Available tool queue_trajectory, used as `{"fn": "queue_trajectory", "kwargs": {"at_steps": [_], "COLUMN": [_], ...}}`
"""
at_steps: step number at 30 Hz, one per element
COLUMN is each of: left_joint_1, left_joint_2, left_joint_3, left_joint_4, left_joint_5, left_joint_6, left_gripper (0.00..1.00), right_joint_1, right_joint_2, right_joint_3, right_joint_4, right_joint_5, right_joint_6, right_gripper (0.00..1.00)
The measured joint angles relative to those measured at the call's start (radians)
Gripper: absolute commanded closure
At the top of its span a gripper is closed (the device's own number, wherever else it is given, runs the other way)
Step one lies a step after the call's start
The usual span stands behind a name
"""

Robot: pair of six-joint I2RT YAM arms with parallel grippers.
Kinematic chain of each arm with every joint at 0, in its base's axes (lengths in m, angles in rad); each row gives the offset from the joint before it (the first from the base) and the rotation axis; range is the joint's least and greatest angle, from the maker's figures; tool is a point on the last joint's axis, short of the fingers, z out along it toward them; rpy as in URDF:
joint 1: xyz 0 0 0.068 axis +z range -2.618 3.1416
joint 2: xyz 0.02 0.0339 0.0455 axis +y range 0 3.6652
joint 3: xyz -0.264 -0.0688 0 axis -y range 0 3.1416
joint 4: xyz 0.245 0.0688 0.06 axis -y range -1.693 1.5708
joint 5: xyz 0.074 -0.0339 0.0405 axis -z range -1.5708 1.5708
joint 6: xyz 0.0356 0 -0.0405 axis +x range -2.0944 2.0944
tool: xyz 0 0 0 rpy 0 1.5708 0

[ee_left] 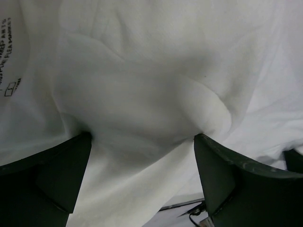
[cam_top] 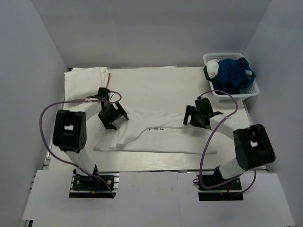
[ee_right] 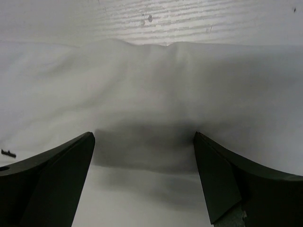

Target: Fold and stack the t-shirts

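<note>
A white t-shirt (cam_top: pixel 156 99) lies spread across the middle of the table, with a small line of black text (cam_top: pixel 155 128) near its front fold. It fills the left wrist view (ee_left: pixel 151 71) and the right wrist view (ee_right: pixel 151 85). A folded white t-shirt (cam_top: pixel 85 82) lies at the back left. My left gripper (cam_top: pixel 112 116) is open, its tips (ee_left: pixel 142 137) down on bunched cloth at the shirt's left part. My right gripper (cam_top: pixel 199 116) is open, its tips (ee_right: pixel 144 135) set on flat cloth at the shirt's right part.
A white plastic lattice basket (cam_top: pixel 233 94) stands at the back right, holding a dark blue cloth (cam_top: pixel 234 73) and a white bundle (cam_top: pixel 213 66). Bare table (ee_right: pixel 189 19) shows beyond the shirt's edge. Grey walls close in the left, back and right sides.
</note>
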Motion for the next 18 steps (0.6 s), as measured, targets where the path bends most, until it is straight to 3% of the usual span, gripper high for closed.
{"fn": "queue_trajectory", "kwargs": {"at_steps": [2, 7, 12, 13, 16, 18], "left_joint_1": [-0.003, -0.008, -0.03, -0.038, -0.069, -0.093], "left_joint_2": [0.12, 0.483, 0.944, 1.014, 1.096, 1.149], "left_joint_3": [0.14, 0.668, 1.342, 1.41, 1.421, 1.46], "left_joint_4": [-0.021, -0.053, 0.159, 0.263, 0.55, 0.666], "left_joint_5": [0.009, 0.105, 0.264, 0.296, 0.333, 0.323], "left_joint_6": [0.016, 0.031, -0.027, -0.062, -0.196, -0.268], "left_gripper": [0.0, 0.0, 0.0, 0.0, 0.0, 0.0], "right_joint_1": [0.003, 0.035, 0.153, 0.198, 0.362, 0.446], "right_joint_2": [-0.022, -0.099, -0.063, -0.037, 0.043, 0.092], "right_joint_3": [-0.011, -0.058, -0.012, 0.011, 0.083, 0.137], "right_joint_4": [-0.025, -0.114, -0.203, -0.22, -0.259, -0.296], "right_joint_5": [-0.023, -0.119, -0.294, -0.335, -0.447, -0.488], "right_joint_6": [0.008, 0.023, -0.061, -0.087, -0.166, -0.219], "right_gripper": [0.1, 0.1, 0.1, 0.1, 0.1, 0.16]}}
